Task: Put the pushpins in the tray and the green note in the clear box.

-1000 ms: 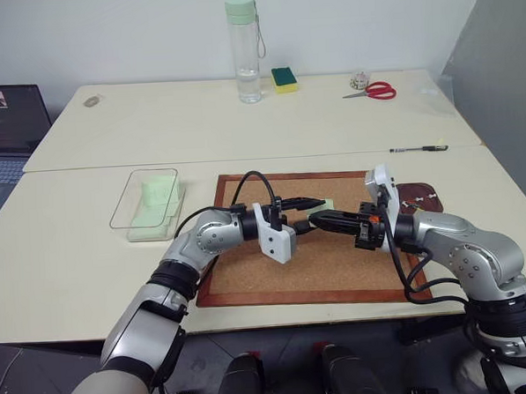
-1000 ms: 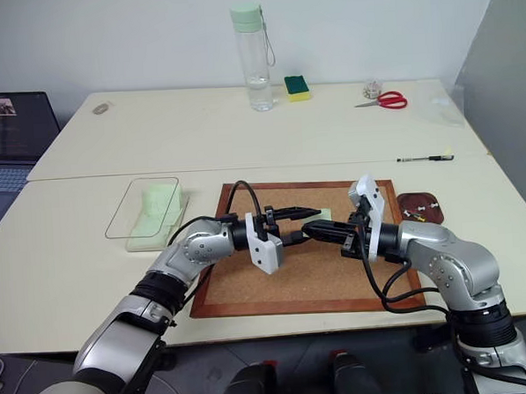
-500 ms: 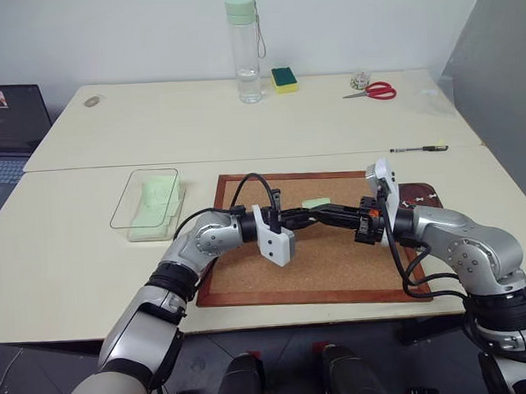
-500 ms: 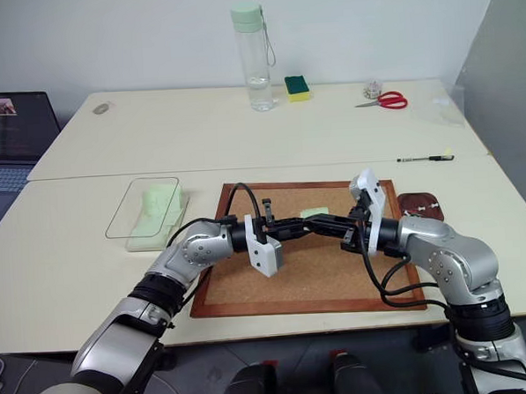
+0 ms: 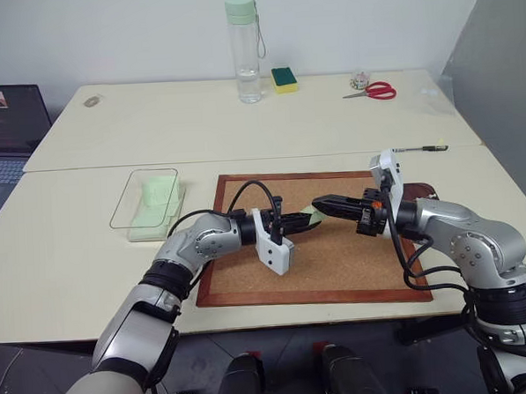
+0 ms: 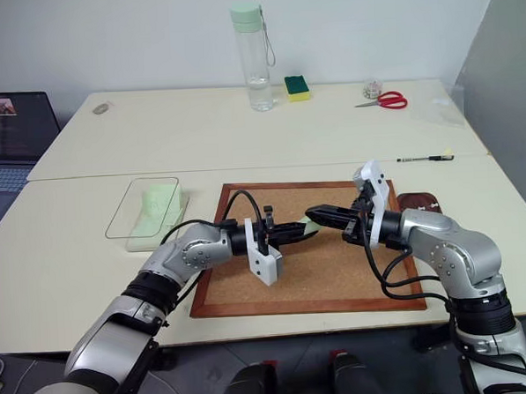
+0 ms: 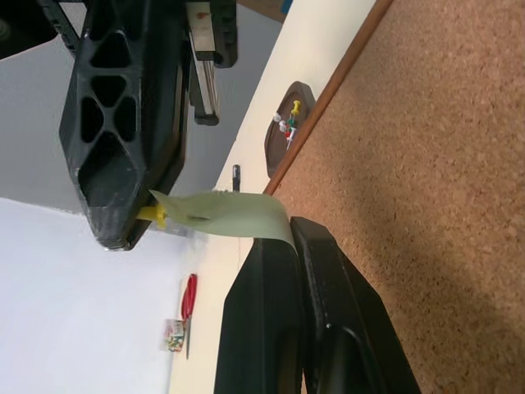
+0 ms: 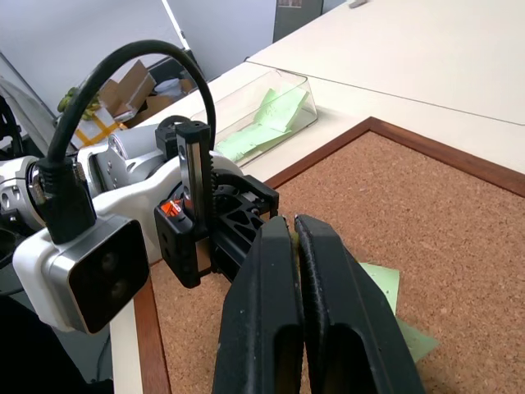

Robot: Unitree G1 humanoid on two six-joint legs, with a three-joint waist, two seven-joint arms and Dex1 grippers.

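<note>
— Surveying the bench (image 5: 84, 145): what do we record for the surface and room?

— We record two pale bench tops butted together against a white wall. A wood-framed corkboard (image 5: 337, 264) lies on the near one. A bottle (image 5: 245, 48), sponge (image 5: 283, 78) and scissors (image 5: 376, 89) stand along the far edge.

— Containers?

— We log the clear box (image 5: 149, 203) left of the corkboard, holding pale green paper. The tray (image 7: 289, 123) sits just beside the corkboard's right edge, with pushpins (image 7: 287, 125) inside.

— Jaws?

— We find the left gripper (image 7: 283, 238) pressed together on the green note (image 7: 234, 220) above the corkboard. The right gripper (image 7: 135, 217) pinches a yellow pushpin (image 7: 150, 215) at the note's other end.
</note>
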